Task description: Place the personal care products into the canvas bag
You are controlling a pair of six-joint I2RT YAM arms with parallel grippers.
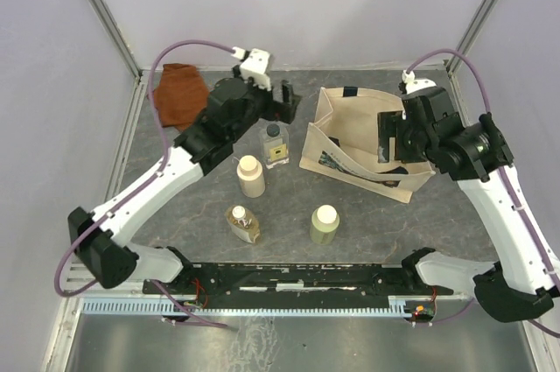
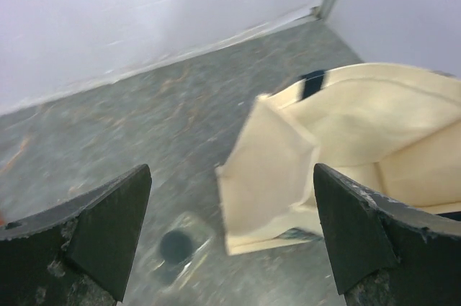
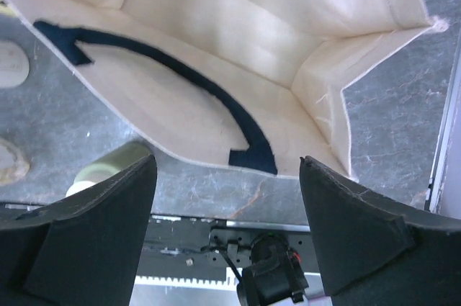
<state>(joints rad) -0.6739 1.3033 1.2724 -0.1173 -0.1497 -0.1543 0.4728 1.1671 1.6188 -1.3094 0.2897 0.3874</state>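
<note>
Over the far middle of the grey marbled table, the left gripper is hovering with its jaws spread wide and empty, just beyond the clear square bottle with the dark cap. The left wrist view is showing that cap low between the fingers. Just right of the bottle, the beige canvas bag with the dark printed panel is sitting open, with nothing visible inside. The right gripper is hanging over its mouth, jaws apart and holding nothing.

The cream cylinder bottle, amber flat bottle and olive-green cylinder bottle are waiting nearer on the table.

For a clean pick, the left gripper should probably be:

- pulling back slightly nearer until centred over the cap;
- dropping straight down;
- closing on the flat sides below the cap, since the clear body looks slippery.
</note>
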